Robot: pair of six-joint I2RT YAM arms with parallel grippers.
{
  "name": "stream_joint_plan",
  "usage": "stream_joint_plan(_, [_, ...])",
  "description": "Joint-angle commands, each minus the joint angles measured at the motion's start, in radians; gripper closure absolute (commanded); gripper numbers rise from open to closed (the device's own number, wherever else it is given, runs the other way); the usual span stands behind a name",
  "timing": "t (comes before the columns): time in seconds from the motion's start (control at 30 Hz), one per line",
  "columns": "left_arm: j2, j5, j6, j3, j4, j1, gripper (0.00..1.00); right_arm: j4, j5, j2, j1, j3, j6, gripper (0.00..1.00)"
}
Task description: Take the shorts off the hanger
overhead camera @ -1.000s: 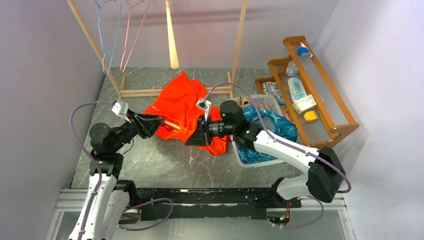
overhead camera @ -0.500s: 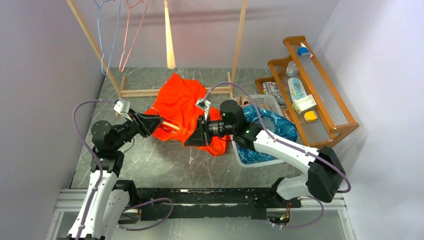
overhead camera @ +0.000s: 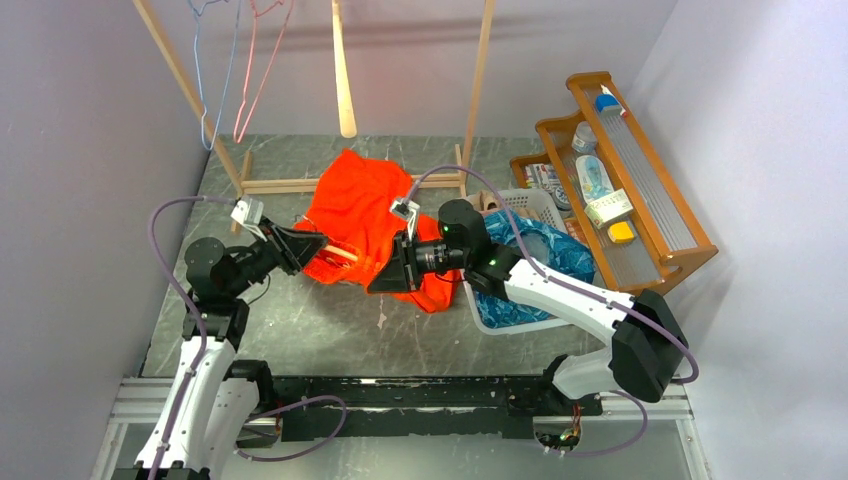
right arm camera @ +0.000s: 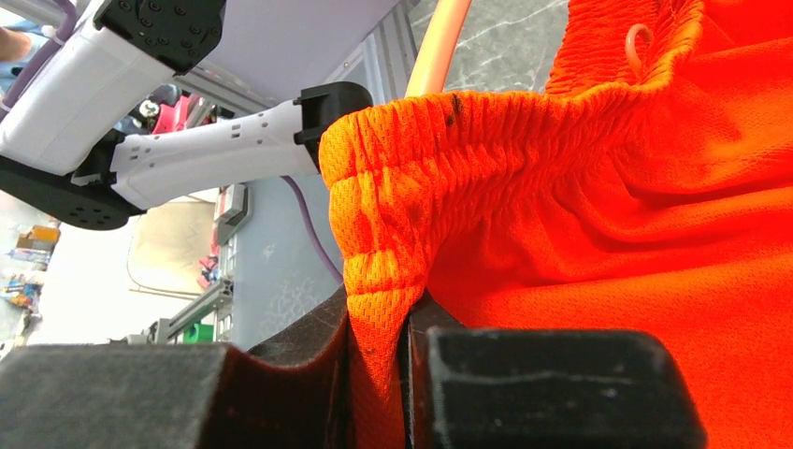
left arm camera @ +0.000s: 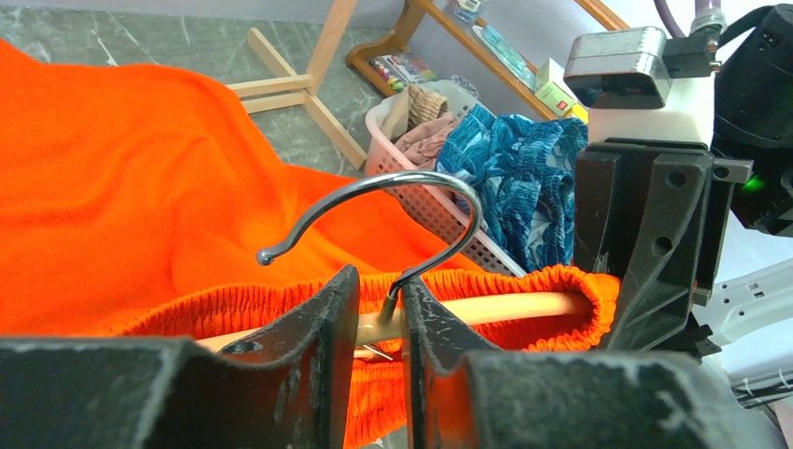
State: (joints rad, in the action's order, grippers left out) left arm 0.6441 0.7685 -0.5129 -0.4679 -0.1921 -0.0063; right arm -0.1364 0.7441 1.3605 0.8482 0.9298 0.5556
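The bright orange shorts (overhead camera: pixel 360 210) hang between my grippers above the table, their elastic waistband still threaded over the wooden bar of a hanger (overhead camera: pixel 336 254). In the left wrist view my left gripper (left arm camera: pixel 382 313) straddles the stem of the metal hook (left arm camera: pixel 411 182). Its right jaw touches the stem, and a gap shows on the left side. The bar (left arm camera: pixel 505 309) runs on to the right inside the waistband (left arm camera: pixel 561 281). My right gripper (overhead camera: pixel 376 283) is shut on a fold of the orange waistband (right arm camera: pixel 379 281) at the bar's right end.
A white basket (overhead camera: pixel 530 197) to the right holds blue patterned shorts (overhead camera: pixel 550 250) and other clothes. A wooden shelf (overhead camera: pixel 690 250) with small items stands at the far right. The wooden rack (overhead camera: pixel 300 185) is behind, with wire hangers (overhead camera: pixel 215 100) and a wooden hanger (overhead camera: pixel 343 90) on it.
My left jaws have narrowed around the hook's stem. The left arm has edged slightly right. The pink wire hanger on the rack has swung left. The right gripper has kept its hold.
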Motion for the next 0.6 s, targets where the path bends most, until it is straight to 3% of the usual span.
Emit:
stream_joint_plan(0.0, [-0.023,-0.011,0.001,-0.001,-0.037,0.008,0.75,-0.118,0.070,-0.021,0.006,0.046,-0.007,1.00])
stream_joint_plan(0.13, [-0.047,-0.055,0.018,-0.010,-0.003,0.008,0.92,-0.122,0.084,-0.026,0.006,0.044,-0.005,1.00])
stream_joint_plan(0.23, [-0.066,-0.100,0.076,-0.052,0.090,0.008,0.93,-0.101,0.086,-0.030,0.006,0.052,-0.021,0.99])
stream_joint_plan(0.3, [-0.084,-0.131,0.092,-0.072,0.132,0.007,0.93,-0.087,0.087,-0.031,0.006,0.058,-0.032,0.85])
stream_joint_plan(0.43, [-0.129,-0.194,0.108,-0.105,0.216,0.007,0.93,-0.009,0.060,-0.032,0.006,0.100,-0.082,0.48])
stream_joint_plan(0.57, [-0.162,-0.288,0.169,-0.168,0.348,0.008,0.93,0.079,-0.030,-0.057,0.005,0.140,-0.150,0.29])
